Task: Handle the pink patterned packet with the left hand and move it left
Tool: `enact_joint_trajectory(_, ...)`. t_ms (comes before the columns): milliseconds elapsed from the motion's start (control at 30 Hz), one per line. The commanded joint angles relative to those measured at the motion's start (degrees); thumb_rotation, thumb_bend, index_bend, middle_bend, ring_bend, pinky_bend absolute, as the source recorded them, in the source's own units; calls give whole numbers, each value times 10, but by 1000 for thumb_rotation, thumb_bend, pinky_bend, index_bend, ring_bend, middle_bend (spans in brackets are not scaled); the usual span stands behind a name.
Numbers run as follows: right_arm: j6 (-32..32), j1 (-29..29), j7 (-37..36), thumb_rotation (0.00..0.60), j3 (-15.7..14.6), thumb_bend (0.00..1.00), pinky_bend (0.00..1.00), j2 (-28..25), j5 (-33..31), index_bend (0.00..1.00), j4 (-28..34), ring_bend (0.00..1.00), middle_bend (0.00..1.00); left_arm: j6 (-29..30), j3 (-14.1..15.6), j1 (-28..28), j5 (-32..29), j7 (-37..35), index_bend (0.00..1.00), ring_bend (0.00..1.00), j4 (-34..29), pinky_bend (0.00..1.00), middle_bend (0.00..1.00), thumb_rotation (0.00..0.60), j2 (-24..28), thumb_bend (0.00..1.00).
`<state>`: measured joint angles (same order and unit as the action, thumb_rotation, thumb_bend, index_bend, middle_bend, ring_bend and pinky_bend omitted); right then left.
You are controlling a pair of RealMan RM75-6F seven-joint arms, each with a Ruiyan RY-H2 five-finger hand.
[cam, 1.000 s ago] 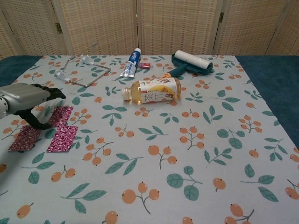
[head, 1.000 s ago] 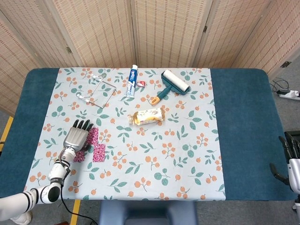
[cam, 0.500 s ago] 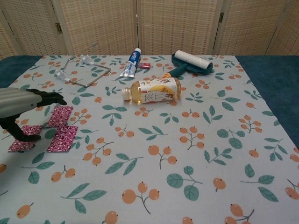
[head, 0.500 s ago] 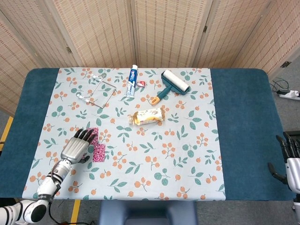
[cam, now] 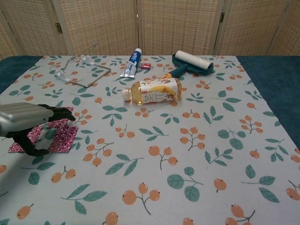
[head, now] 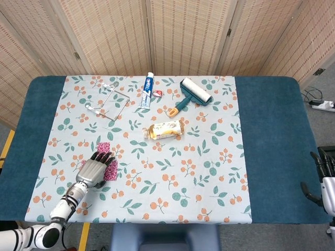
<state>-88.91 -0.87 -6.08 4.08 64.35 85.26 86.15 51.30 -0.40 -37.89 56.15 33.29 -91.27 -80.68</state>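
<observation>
The left hand (head: 96, 170) hovers with fingers (cam: 58, 112) loosely curled and apart, holding nothing, above the pink patterned packet (cam: 62, 138), which lies flat under the fingertips on the floral tablecloth (cam: 187, 140).

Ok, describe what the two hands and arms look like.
The left hand has a silver-grey metal back with black fingers; its wrist is white with black rings, on a white forearm. The right hand, at the frame edge, shows dark fingers above a pale grey-white body. A black cable can be seen by the left arm.
</observation>
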Motion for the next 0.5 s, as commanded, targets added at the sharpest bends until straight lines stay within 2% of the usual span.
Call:
enact_joint_trajectory(33, 0, 0, -3, 600, 0, 365, 0, 1, 1, 0, -3, 0, 0, -6, -4, -9, -22, 9, 107, 0, 5, 0, 0, 581, -10, 357)
enact_joint_trajectory(500, 7, 4, -11, 600, 2, 365, 0, 4, -2, 0, -13, 0, 0, 17, 4, -22, -62, 47, 113, 0, 13, 0, 0, 580, -30, 357)
